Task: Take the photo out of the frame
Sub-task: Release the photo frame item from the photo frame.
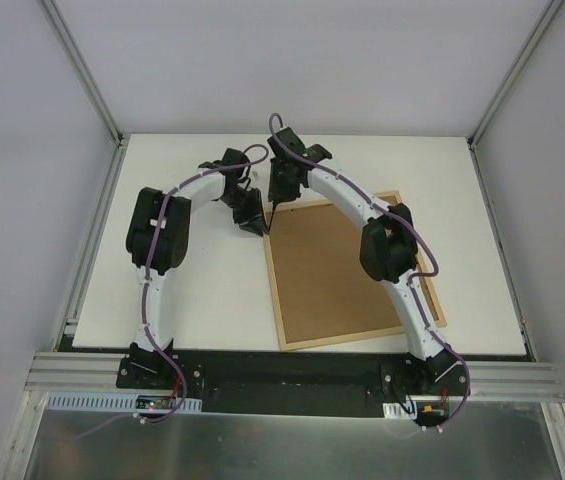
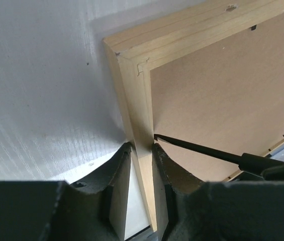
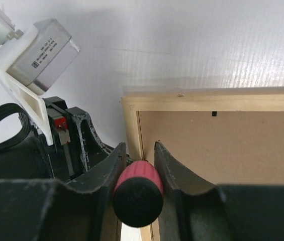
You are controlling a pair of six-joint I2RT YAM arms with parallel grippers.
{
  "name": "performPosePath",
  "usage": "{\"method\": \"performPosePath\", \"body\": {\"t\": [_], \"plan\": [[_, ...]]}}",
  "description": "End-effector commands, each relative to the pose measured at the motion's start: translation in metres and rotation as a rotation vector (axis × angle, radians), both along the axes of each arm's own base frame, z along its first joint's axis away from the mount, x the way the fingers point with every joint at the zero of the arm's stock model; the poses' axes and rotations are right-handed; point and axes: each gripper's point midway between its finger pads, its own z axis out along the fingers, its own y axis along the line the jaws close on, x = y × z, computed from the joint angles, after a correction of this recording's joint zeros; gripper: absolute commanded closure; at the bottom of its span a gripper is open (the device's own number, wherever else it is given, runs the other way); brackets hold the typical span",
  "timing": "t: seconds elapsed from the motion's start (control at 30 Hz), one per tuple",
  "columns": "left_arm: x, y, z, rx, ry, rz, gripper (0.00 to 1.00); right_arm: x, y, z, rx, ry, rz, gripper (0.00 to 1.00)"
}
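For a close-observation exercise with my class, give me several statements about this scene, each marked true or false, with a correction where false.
1. The frame lies on the table with its brown back facing up. True.
2. The photo lies loose beside the frame. False: no photo shows in any view, only the frame's back.
3. The right gripper grips a red-handled screwdriver. True.
4. The left gripper hangs far from the frame. False: its fingers straddle the frame's wooden rail near a corner.
5. The screwdriver's tip rests on bare table. False: it sits at the seam between the rail and the back.
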Motion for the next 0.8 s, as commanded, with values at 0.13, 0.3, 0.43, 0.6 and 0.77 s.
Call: {"method": "performPosePath", "body": {"t": [0.13, 0.3, 0.43, 0.6, 0.77], "plan": [[0.026, 0.008, 0.004, 0.122, -0.13, 0.009, 0.71, 0.032, -0.047, 0.044, 0.262, 0.088, -0.033, 1.0], [0.034, 0.0, 0.01, 0.12, -0.145, -0.005, 0.68, 0.058, -0.102, 0.045, 0.315, 0.076, -0.072, 1.0], [0.038, -0.007, 0.01, 0.118, -0.143, -0.02, 0.67, 0.054, -0.142, 0.034, 0.227, 0.044, -0.066, 1.0], [0.037, -0.009, 0.007, 0.133, -0.137, -0.026, 0.67, 0.029, -0.177, 0.0, 0.131, 0.079, -0.081, 1.0], [0.026, -0.006, 0.003, 0.14, -0.113, -0.035, 0.67, 0.013, -0.192, -0.014, 0.098, 0.113, -0.102, 1.0]]}}
